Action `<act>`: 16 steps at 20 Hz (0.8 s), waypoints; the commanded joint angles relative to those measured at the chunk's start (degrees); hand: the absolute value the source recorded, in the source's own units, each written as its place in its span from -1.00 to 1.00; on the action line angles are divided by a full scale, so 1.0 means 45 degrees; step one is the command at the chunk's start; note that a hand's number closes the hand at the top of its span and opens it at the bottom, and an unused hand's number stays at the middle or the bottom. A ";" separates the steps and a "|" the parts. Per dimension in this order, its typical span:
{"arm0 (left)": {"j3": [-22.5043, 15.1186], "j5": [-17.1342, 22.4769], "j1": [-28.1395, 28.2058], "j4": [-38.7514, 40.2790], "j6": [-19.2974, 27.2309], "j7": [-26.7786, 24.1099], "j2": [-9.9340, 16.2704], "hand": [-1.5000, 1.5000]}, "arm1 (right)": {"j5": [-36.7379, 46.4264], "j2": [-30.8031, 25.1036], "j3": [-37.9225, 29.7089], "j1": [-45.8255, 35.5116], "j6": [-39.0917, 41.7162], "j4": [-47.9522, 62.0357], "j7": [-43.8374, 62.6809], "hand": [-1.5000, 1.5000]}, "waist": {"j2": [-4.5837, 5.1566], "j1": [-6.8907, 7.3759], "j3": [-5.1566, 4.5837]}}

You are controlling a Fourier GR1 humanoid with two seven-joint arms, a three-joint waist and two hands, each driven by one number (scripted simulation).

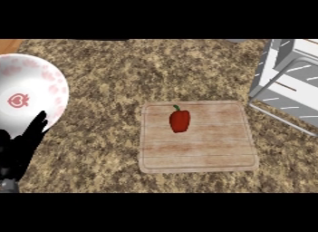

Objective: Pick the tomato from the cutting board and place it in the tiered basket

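Nearest to us is our left hand (17, 152), coming in at the lower left edge with its fingers straight and pointing up, holding nothing; we read it as resting there, out of the way, its fingertips overlapping the lower rim of a white plate (27, 74) with a pink pattern and a small heart-like mark at its middle. Only a dark bit of our right hand shows, at the upper right edge, so we cannot tell its state. In the middle of the speckled brown surface (121, 68) lies the wooden cutting board (201, 154), and on its upper left part sits the one thing to be picked: the task calls it a tomato, but what we see is a long red shape with a green stem, more like a red bell pepper (180, 121), lying with its stem toward the far side. It is untouched, well apart from the left hand. The tiered basket (291, 86), a white wire frame, stands at the upper right, near the board's far right corner, so we judge it suits the right hand better, since board and basket both lie to that side. The pick has not yet begun, by our reading. The next move calls for a hand over the pepper, closing across its narrow width.
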 commanded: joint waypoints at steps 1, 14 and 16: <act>-0.0047 0.0014 0.0029 0.0077 -0.0155 -0.0289 -0.0019 0.00 | 0.1042 -0.0655 0.0801 -0.0536 0.0842 0.1196 -0.0685 1.00 | 0.0033 0.0134 0.0015; 0.0090 -0.0028 -0.0206 0.0236 -0.0193 -0.0209 0.0104 0.00 | 0.1365 -0.1933 0.0729 -0.1965 0.2668 0.3122 -0.2850 1.00 | 0.0021 0.0064 0.0024; 0.0252 -0.0094 -0.0587 0.0843 0.0015 -0.0291 0.0109 0.00 | 0.1008 -0.1598 0.0302 -0.1514 0.2694 0.3394 -0.1824 1.00 | 0.0022 -0.0050 0.0022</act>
